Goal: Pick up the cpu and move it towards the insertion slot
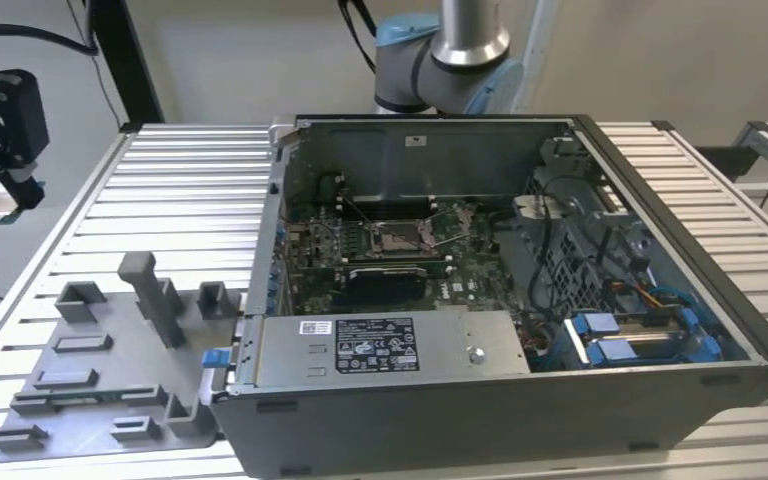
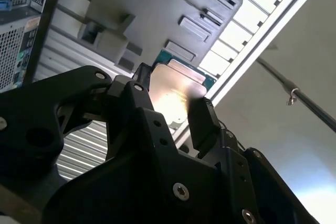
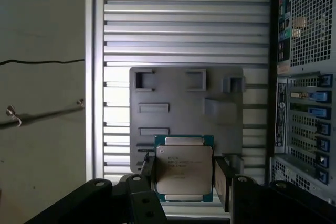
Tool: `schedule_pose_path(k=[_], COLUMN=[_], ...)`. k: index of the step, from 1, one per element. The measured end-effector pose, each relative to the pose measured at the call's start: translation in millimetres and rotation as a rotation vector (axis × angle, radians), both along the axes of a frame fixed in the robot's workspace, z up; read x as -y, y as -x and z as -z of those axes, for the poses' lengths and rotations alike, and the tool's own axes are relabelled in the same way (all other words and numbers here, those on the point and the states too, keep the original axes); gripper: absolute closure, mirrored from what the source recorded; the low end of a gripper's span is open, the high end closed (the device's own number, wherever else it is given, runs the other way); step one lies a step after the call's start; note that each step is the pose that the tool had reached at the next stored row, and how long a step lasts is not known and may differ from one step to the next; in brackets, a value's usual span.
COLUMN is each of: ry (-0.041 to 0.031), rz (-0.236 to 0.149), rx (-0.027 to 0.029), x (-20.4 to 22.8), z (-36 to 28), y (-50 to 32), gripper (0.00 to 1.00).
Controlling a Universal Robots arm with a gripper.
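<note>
First wrist view, item 1: cpu (image 3: 184,169), a small flat square chip with a pale silvery metal top and a green-tan rim. It is clamped on two opposite edges between the black fingers (image 3: 220,179) of the black gripper (image 3: 184,178), and its metal top faces this camera.

Item 2: grey plastic tray (image 3: 178,98), a flat moulded plate with raised blocks and shallow rectangular recesses. It lies on the slatted aluminium table (image 3: 184,19) and sits behind the held chip in this view.

Item 3: perforated rear panel of a computer case (image 3: 307,19), with blue slot tabs, beside the tray.

Second wrist view: the cpu (image 2: 176,95) shows its bright face, pinched between the two jaws of the gripper (image 2: 173,106). The tray (image 2: 157,19) and the table's edge rail (image 2: 252,51) lie beyond it.

Exterior view, item 4: open dark grey computer case (image 1: 491,420) standing on the table (image 1: 171,190), with the tray (image 1: 104,390) at its side toward the exterior view's left.

Item 5: insertion slot (image 1: 398,237), a square socket with a silver metal frame and a dark centre, on the green circuit board inside the case.

Item 6: gripper (image 1: 17,180), at the far edge of the exterior view's left, well apart from the insertion slot.
</note>
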State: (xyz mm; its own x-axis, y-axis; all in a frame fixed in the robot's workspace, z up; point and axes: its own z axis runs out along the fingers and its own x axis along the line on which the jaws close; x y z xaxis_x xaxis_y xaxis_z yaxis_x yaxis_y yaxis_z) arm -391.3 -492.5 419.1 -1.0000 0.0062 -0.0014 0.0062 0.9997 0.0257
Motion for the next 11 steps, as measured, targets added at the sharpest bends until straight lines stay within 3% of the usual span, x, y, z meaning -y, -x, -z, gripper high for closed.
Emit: schedule_pose_path(k=[11], ry=[0.0015], rz=[0.0], rx=[0.0001], x=[0.0], z=[0.0], y=[-25.6], gripper=[1.0])
